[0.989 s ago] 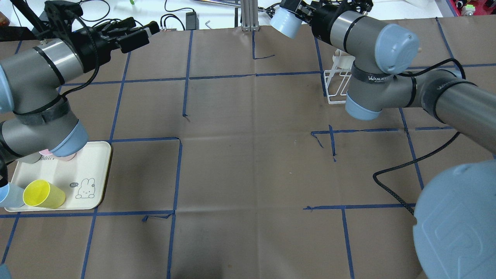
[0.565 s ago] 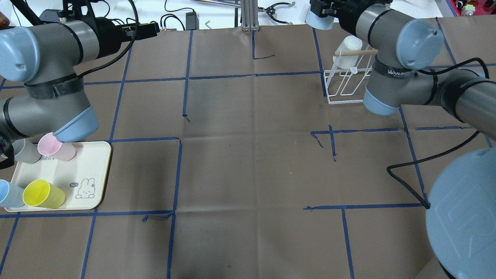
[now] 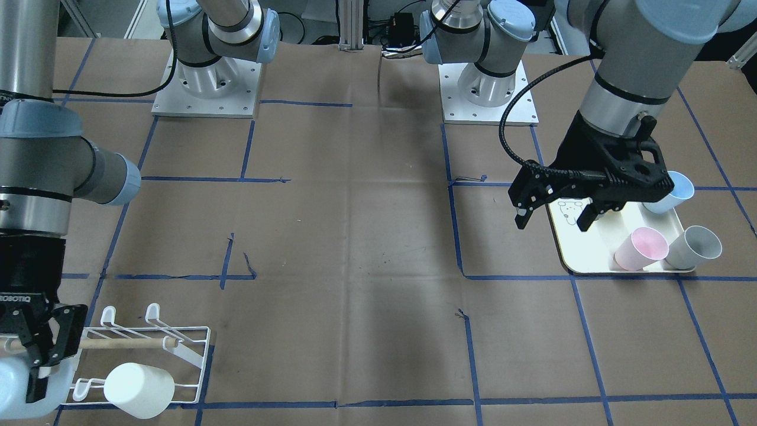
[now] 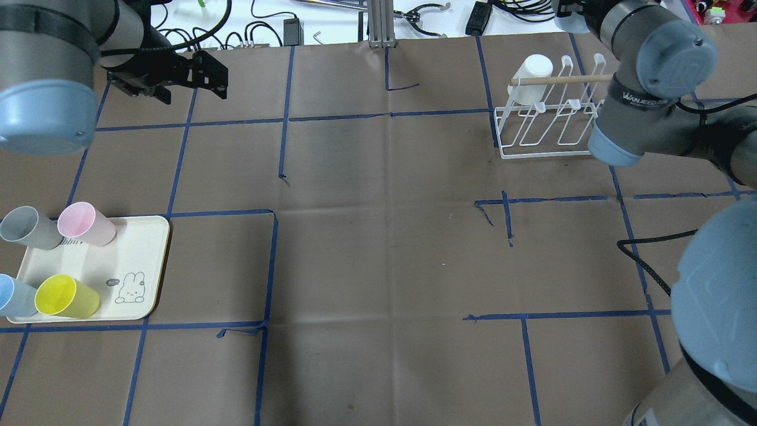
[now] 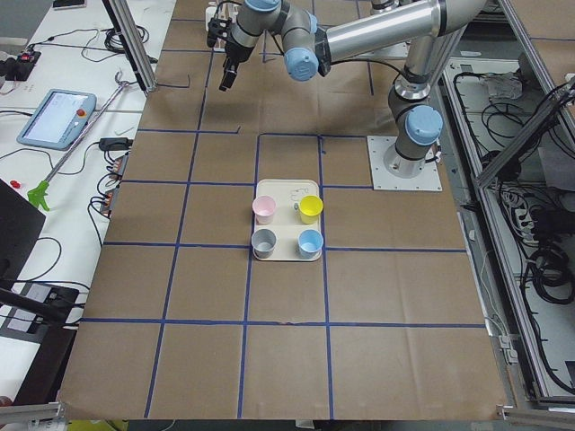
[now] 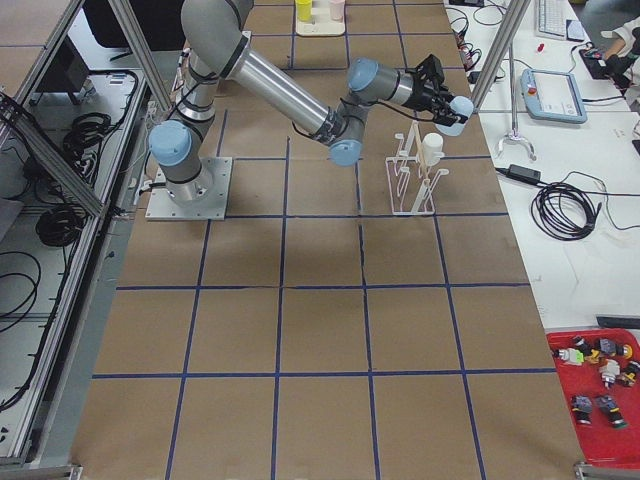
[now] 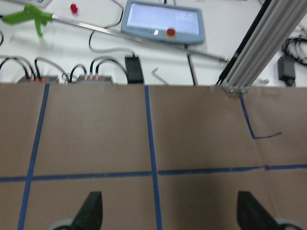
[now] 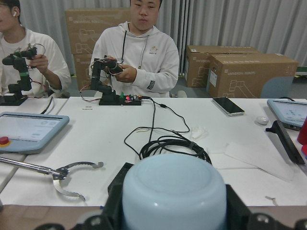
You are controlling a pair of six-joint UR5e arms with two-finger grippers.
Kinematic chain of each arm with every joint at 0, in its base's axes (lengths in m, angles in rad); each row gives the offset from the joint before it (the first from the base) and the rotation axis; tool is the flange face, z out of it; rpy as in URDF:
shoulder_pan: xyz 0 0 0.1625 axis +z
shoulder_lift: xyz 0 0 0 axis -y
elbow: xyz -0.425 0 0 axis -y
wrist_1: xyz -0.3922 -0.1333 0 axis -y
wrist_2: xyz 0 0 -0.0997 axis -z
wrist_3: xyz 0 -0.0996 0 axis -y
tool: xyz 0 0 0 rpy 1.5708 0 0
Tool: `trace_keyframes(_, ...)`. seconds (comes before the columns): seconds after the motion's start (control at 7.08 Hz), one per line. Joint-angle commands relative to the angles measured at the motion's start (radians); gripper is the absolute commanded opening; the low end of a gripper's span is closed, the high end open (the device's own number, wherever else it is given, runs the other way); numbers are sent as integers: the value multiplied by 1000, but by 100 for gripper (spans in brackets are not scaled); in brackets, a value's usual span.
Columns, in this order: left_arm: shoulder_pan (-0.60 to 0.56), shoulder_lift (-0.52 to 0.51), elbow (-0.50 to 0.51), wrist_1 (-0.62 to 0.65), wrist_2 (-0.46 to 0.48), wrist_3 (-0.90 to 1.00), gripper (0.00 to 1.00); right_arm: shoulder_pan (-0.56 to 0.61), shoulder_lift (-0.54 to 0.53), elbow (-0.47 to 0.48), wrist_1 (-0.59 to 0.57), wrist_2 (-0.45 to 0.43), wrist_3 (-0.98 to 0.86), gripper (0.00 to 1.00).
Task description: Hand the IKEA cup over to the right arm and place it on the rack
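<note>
My right gripper [image 3: 29, 378] is shut on a light-blue IKEA cup [image 3: 15, 387] and holds it just beyond the far end of the white wire rack [image 3: 189, 349]. The cup's base fills the bottom of the right wrist view [image 8: 172, 196]. In the overhead view the rack [image 4: 550, 127] stands at the back right with a white cup [image 4: 532, 77] hung on one prong, and my right gripper [image 4: 571, 9] is at the top edge. My left gripper [image 4: 192, 89] is open and empty, high over the back left of the table.
A cream tray [image 4: 142, 260] at the front left holds a yellow cup [image 4: 65, 296], a pink cup [image 4: 86, 223], a grey cup [image 4: 26, 228] and another blue cup [image 4: 12, 296]. Cables and tools lie beyond the table's far edge. Two operators sit behind it.
My right arm has carried the blue cup to the right, past the rack, which now shows whole. My left arm has come down a little, and its gripper stays open.
</note>
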Motion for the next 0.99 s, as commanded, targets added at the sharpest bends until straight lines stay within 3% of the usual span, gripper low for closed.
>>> trace_keyframes(0.0, -4, 65, 66, -302, 37, -28, 100, -62, 40, -4, -27, -25, -53, 11)
trace_keyframes(0.28, -44, 57, 61, -292, 38, -68, 100, -67, 69, 1, -35, -109, -51, 11)
trace_keyframes(0.85, -53, 56, -11, -236, 40, -94, 100, -44, 109, 11, -130, -108, -28, 10)
